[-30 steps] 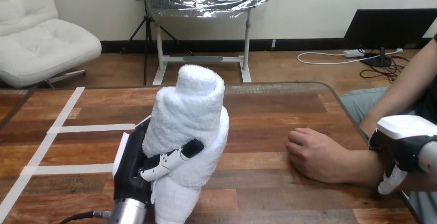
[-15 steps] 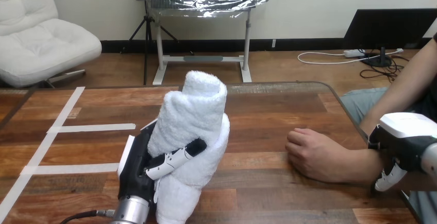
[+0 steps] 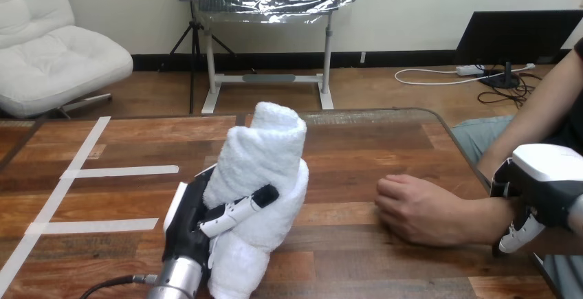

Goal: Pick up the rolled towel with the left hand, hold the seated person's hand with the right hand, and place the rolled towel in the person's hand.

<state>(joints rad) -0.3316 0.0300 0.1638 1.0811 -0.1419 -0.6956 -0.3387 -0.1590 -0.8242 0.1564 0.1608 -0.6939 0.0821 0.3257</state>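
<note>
The rolled towel (image 3: 265, 154) is white and thick. It stands on end in the lower middle of the head view, leaning a little so that its top tips toward 1 o'clock. The left hand (image 3: 191, 225) comes up from the bottom edge on its silver forearm and grips the towel's lower half from the 9 o'clock side. Its palm lies against the roll, and its thumb is laid across the front of the cloth and pressed into it. The towel's bottom end hangs close to the desk (image 3: 357, 141); it cannot be told whether it touches the wood.

At 3 o'clock from the towel, and well apart from it, the person's hand (image 3: 412, 211) rests on the desk. It is loosely closed with the knuckles up, and its forearm runs away toward the right edge. The right hand (image 3: 543, 187) sits on top of the person's wrist (image 3: 491, 220), just at 3 o'clock from the person's hand. Its white back faces up, and its fingers (image 3: 517, 236) are bent down round the near side of the wrist.

On the desk at 9 o'clock from the towel lie strips of pale tape (image 3: 120, 170). Two run crosswise, and a longer one slants across them toward the near left corner.
</note>
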